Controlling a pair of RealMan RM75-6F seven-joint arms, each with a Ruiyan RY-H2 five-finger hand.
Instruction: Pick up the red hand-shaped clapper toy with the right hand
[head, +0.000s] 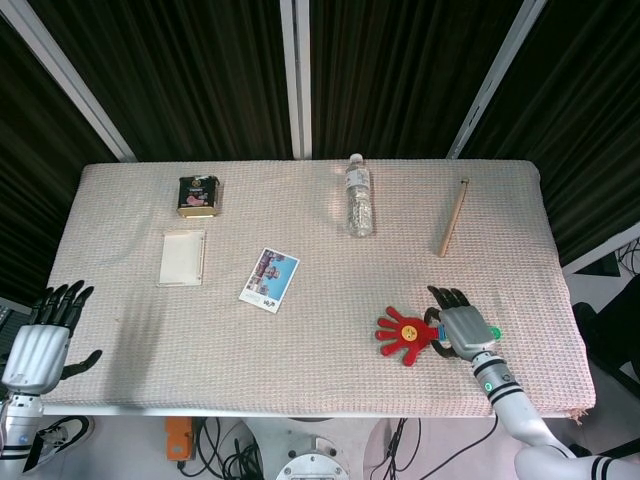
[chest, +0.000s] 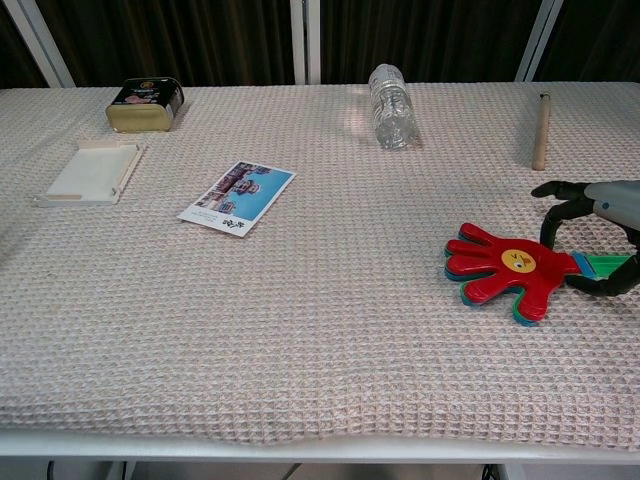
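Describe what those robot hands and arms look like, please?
Both look human-shaped. The left hand has a ribbed silver-grey back and slim black fingers. The right hand matches it, silver-grey with black fingers, and its wrist is white with dark bands and a small green light. No loose cables show on either arm.

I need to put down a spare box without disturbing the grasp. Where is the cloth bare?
Bare: the middle, between the postcard and the clapper; the front strip below the white tray; the back right beyond the wooden stick. Crowded: the front right, where the right hand is at the clapper's handle.
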